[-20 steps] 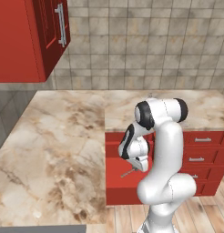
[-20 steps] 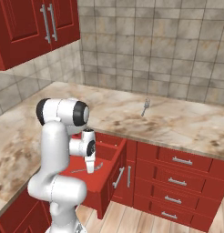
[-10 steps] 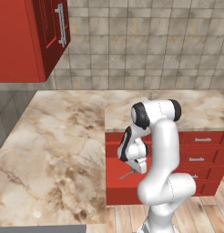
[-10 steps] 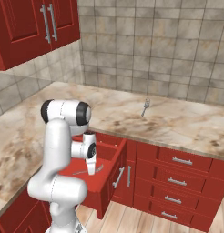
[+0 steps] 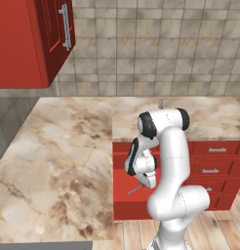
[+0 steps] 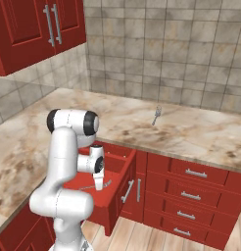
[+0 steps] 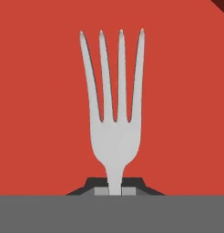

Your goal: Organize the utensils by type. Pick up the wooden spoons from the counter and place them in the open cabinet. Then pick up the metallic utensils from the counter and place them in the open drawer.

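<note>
The arm has sunk lower into the open drawer (image 6: 123, 162), jaws clamped on 1 fork (image 7: 114, 113), release looking near; another fork (image 6: 156, 115) waits on the table (image 6: 201, 132) at 1 o'clock.

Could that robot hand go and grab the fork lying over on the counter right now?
Probably not yet: the gripper is down in the open drawer, shut on a fork. The counter fork lies unobstructed.

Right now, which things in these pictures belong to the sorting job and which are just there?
Part of the job:
- fork held in the tool, over the open drawer
- second fork lying on the counter
- wall cabinet

Just there:
- closed drawers on the right
- tiled wall
- wooden floor
</note>
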